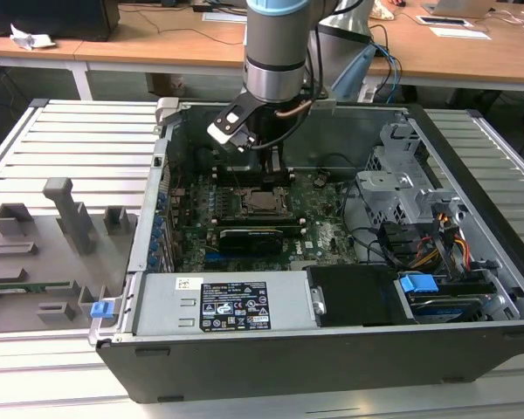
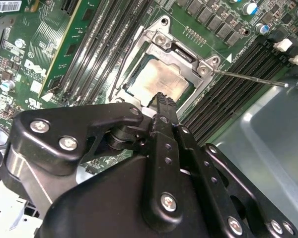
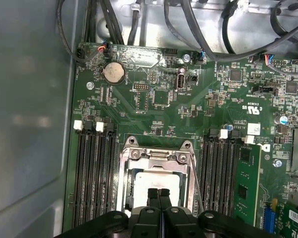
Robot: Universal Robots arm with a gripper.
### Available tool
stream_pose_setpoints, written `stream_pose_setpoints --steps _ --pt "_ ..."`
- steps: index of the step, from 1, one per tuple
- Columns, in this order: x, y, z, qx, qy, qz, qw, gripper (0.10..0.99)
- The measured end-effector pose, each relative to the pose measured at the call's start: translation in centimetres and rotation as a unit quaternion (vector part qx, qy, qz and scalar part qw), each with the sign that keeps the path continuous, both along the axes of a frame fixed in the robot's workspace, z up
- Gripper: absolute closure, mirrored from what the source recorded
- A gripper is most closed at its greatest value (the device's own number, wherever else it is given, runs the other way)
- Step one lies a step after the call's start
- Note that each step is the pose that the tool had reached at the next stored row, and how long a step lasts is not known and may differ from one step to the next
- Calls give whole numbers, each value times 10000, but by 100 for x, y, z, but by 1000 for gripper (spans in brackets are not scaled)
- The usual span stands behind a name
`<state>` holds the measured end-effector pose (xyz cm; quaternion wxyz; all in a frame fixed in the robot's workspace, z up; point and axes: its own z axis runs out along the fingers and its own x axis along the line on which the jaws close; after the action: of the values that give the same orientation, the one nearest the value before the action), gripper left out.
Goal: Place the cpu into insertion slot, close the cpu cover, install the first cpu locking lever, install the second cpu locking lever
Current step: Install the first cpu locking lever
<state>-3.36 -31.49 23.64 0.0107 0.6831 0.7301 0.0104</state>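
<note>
Judging by the first wrist view, step one is complete: the cpu (image 3: pixel 150 179) lies flat inside the insertion slot (image 3: pixel 122 178). The cpu cover (image 3: pixel 156 156) appears lowered around it, its cut-out framing the chip. In the second wrist view, one thin locking lever (image 2: pixel 248 78) stands out from the socket, apparently unlatched, so lever installation looks outstanding. The claw (image 2: pixel 161 98) hangs directly over the chip, fingers together, gripping nothing.
</note>
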Motion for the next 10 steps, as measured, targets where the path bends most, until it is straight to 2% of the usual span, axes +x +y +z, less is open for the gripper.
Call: stream_pose_setpoints --steps 10 --pt "0 0 31 -9 1 0 10000 980"
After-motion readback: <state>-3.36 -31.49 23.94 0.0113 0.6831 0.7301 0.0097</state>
